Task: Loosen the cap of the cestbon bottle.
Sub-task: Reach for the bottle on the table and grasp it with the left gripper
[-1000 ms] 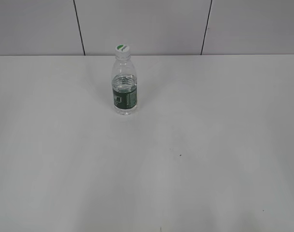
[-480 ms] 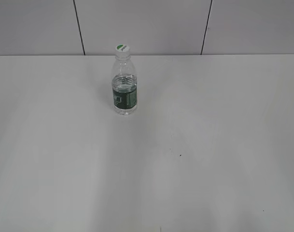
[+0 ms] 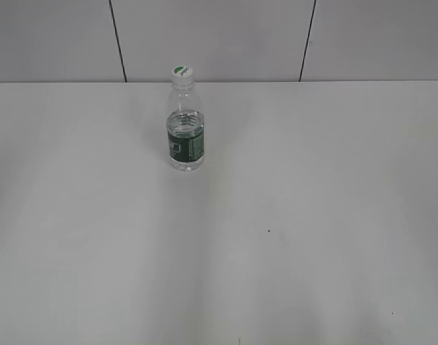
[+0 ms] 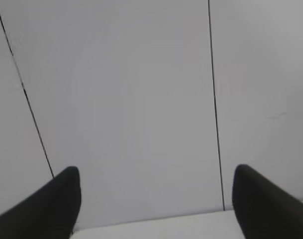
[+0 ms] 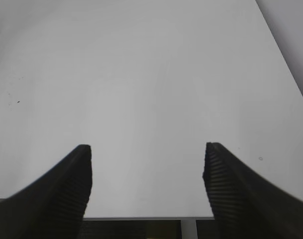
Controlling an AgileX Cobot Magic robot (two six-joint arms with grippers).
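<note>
Cestbon bottle (image 3: 185, 128) stands capped on the white table (image 3: 290, 237) before a panelled wall (image 3: 219, 36); both grippers' fingers (image 4: 51, 204) (image 5: 66, 184) spread wide.

Bare lab-like test bench, plain white table (image 3: 312, 215), grey panelled wall (image 3: 211, 36)

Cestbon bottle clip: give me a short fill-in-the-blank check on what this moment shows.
1. The cestbon bottle stands ____ on the table.
2. The cap is ____ the bottle's neck.
3. The left gripper and right gripper both have their jaws ____.

Missing words: upright; on; open
</note>
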